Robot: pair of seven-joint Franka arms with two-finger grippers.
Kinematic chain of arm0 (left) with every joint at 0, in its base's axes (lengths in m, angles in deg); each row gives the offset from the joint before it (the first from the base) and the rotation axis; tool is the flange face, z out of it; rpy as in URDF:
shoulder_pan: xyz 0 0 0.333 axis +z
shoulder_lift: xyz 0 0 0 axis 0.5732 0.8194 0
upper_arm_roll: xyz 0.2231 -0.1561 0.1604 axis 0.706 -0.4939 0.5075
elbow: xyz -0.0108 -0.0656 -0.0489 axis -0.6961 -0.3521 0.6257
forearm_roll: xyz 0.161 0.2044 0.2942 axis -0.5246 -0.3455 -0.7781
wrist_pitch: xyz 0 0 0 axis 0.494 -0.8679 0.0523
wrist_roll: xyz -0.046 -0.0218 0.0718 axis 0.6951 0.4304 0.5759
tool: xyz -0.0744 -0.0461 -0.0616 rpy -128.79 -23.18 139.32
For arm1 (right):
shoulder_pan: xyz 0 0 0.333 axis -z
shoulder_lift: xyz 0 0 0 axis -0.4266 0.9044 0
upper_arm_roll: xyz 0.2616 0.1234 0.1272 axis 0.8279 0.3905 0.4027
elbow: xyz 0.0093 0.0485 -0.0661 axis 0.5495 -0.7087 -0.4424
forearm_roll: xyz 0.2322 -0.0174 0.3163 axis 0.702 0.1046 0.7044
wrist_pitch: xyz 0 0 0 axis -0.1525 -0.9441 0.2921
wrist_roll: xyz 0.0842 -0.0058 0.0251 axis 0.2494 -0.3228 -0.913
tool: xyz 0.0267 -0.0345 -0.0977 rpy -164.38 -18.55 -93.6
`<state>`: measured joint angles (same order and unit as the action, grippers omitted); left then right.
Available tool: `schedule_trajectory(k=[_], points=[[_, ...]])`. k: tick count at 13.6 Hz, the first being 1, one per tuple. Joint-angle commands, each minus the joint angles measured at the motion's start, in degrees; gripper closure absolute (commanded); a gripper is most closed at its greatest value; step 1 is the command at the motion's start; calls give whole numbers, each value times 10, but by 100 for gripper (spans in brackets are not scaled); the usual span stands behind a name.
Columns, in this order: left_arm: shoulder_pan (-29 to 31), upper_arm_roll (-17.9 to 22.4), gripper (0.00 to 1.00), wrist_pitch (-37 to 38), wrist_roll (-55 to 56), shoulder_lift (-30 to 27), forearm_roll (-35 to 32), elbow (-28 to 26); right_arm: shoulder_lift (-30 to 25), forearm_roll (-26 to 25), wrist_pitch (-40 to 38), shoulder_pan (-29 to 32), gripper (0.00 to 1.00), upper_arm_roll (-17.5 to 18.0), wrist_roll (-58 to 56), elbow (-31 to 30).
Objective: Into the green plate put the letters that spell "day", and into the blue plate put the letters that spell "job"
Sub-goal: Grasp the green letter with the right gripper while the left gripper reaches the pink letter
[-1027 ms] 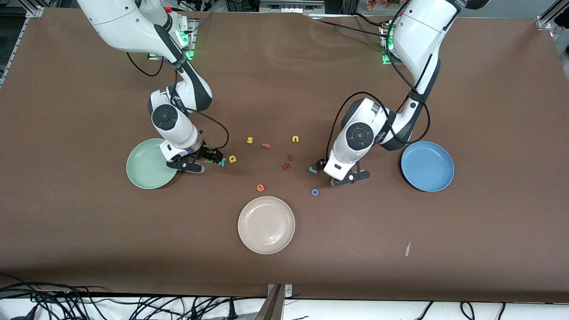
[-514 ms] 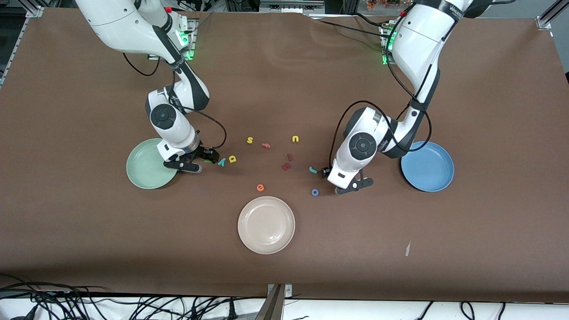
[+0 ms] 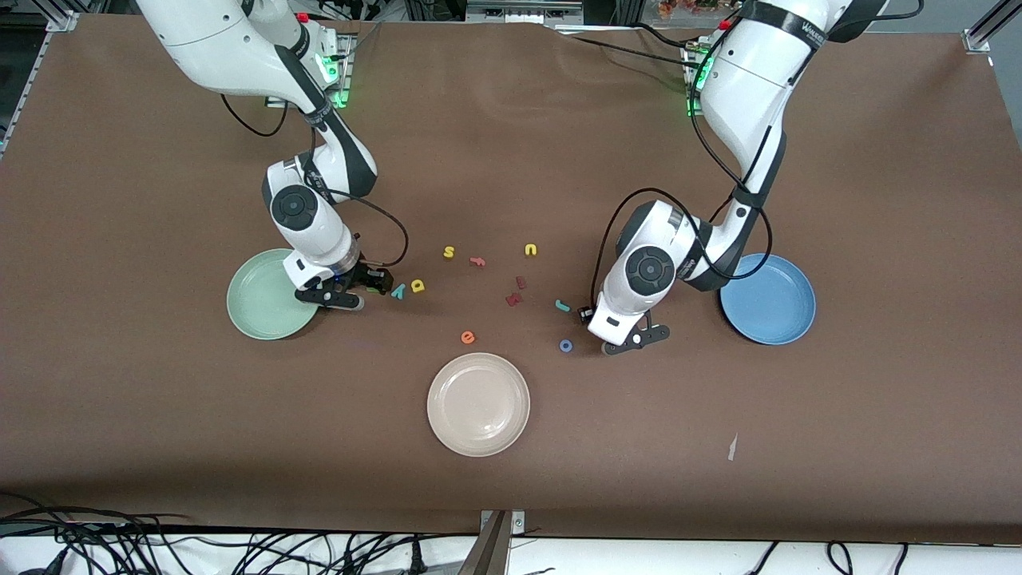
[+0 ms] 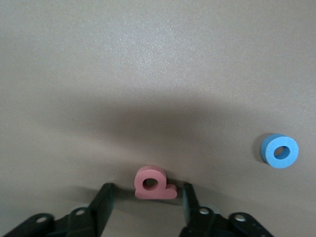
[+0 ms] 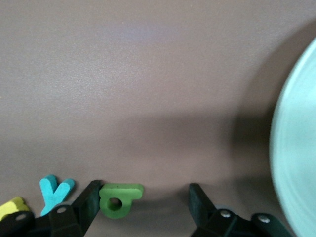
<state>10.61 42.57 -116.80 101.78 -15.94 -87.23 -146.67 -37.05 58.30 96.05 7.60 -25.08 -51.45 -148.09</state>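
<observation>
In the left wrist view the salmon-pink "b" (image 4: pixel 154 182) lies on the table between the fingers of my left gripper (image 4: pixel 148 198), which is open with a gap on each side of the letter. The blue "o" (image 4: pixel 279 150) (image 3: pixel 565 346) lies beside it and the teal "j" (image 3: pixel 563 305) is close by. My right gripper (image 5: pixel 144 200) is open around the dark green "a" (image 5: pixel 118 197), and one finger touches that letter. The teal "y" (image 5: pixel 55 192) (image 3: pixel 398 291) and yellow "d" (image 5: pixel 12 207) (image 3: pixel 417 286) lie just outside it. The green plate (image 3: pixel 259 307) and blue plate (image 3: pixel 768 299) hold nothing.
A cream-white plate (image 3: pixel 477 403) sits nearer the front camera, mid-table. Scattered in the middle are a yellow "s" (image 3: pixel 449 252), a yellow "u" (image 3: pixel 531 250), an orange "e" (image 3: pixel 468 337), a pinkish letter (image 3: pixel 477 261) and two dark red letters (image 3: pixel 516 291).
The left gripper moved from beside the "j" toward the front camera, onto the "b". The right gripper shifted slightly toward the green plate. Both jaws have narrowed.
</observation>
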Motion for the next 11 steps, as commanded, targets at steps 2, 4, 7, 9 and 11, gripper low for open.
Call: schedule_trajectory(k=[2,4,7,9,11], points=[[-2,2,56,8,7,12,-9,17,1,-7,18,-5,41,-2,3,-10],[-2,2,63,8,6,15,-9,18,1,-7,18,-5,47,-2,3,-10],[-1,2,68,8,6,18,-9,24,1,-7,18,-5,54,-2,3,-10],[-1,3,70,8,5,17,-10,24,1,-7,18,-5,58,-2,3,-10],[-1,7,71,8,5,17,-10,24,2,-7,18,-5,63,-2,3,-10]])
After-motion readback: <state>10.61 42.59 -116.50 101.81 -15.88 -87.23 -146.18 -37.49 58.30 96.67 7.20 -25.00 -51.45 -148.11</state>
